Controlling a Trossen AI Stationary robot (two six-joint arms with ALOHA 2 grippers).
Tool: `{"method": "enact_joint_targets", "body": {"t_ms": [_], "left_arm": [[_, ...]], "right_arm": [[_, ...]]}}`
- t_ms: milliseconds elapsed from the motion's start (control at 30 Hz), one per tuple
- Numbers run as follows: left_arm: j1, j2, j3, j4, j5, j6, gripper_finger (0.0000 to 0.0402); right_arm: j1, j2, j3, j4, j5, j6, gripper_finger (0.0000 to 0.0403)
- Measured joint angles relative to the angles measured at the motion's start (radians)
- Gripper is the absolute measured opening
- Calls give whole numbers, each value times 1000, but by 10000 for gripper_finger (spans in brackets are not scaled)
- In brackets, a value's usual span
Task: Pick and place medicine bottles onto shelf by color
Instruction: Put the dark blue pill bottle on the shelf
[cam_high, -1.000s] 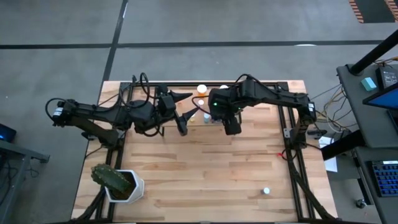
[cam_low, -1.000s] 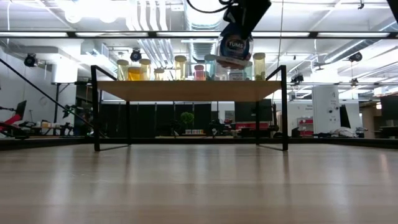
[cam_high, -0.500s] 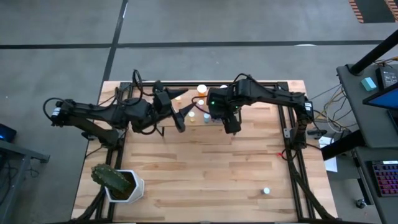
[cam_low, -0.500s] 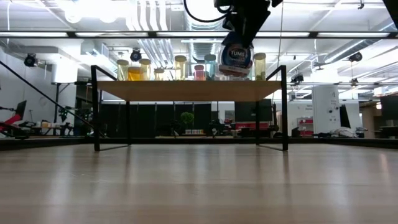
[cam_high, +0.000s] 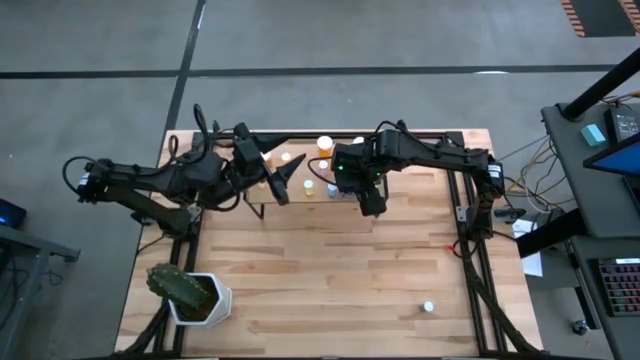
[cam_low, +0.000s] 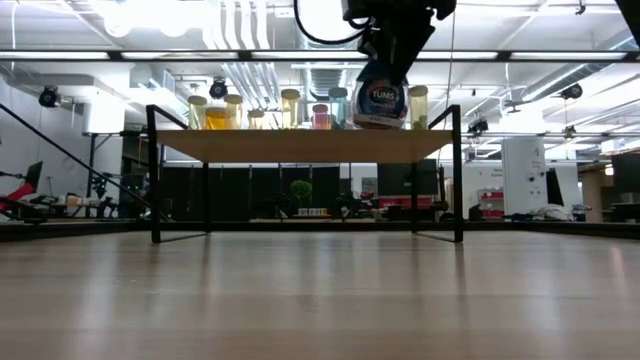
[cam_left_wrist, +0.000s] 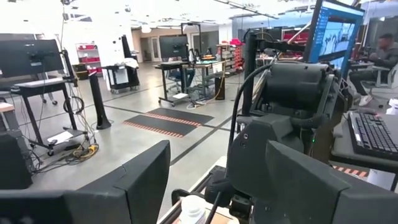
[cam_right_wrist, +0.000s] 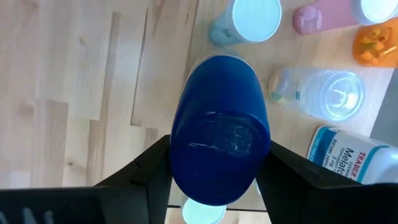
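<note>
The shelf (cam_low: 300, 145) carries a row of medicine bottles (cam_low: 290, 108), orange, pink and pale. The right wrist view shows a pale blue one (cam_right_wrist: 252, 18), a pink one (cam_right_wrist: 323, 15), an orange one (cam_right_wrist: 376, 43) and a clear one standing upright (cam_right_wrist: 323, 93). My right gripper (cam_low: 385, 60) is shut on the wide blue bottle (cam_low: 380, 97) over the shelf's right part. The bottle's base is at the board's top; whether it touches I cannot tell. My left gripper (cam_high: 288, 172) stands open and level by the shelf's left part, with nothing between its fingers (cam_left_wrist: 124, 180). My right gripper pinches the blue bottle's top end (cam_right_wrist: 221, 155) between its two fingers (cam_right_wrist: 155, 168), one on each side. The fingers come steeply from above. The bottle hangs below them, nearly upright, label toward the table's near edge.
A white labelled bottle (cam_right_wrist: 351, 155) lies beside the blue one. One small white-capped bottle (cam_high: 428, 307) stands alone near the table's front right. A cactus in a white pot (cam_high: 190, 295) sits at the front left. My left gripper is close to my right arm (cam_left_wrist: 292, 93).
My right gripper has sunk toward the shelf with the blue bottle, which was tilted and clear above the board and now stands nearly upright with its base at board height. My left gripper has drawn back toward the table's left and far edge, staying open.
</note>
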Motion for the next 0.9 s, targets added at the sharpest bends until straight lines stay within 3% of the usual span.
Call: {"method": "enact_joint_targets", "body": {"t_ms": [333,600,900], "left_arm": [[0,0,-3,5,0,0,248],[0,2,-4,5,-2,0,248],[0,2,-6,5,-8,0,248]], "right_arm": [[0,0,1,28,0,0,217],[-3,0,10,32,1,17,220],[-6,-7,119,22,5,47,221]]}}
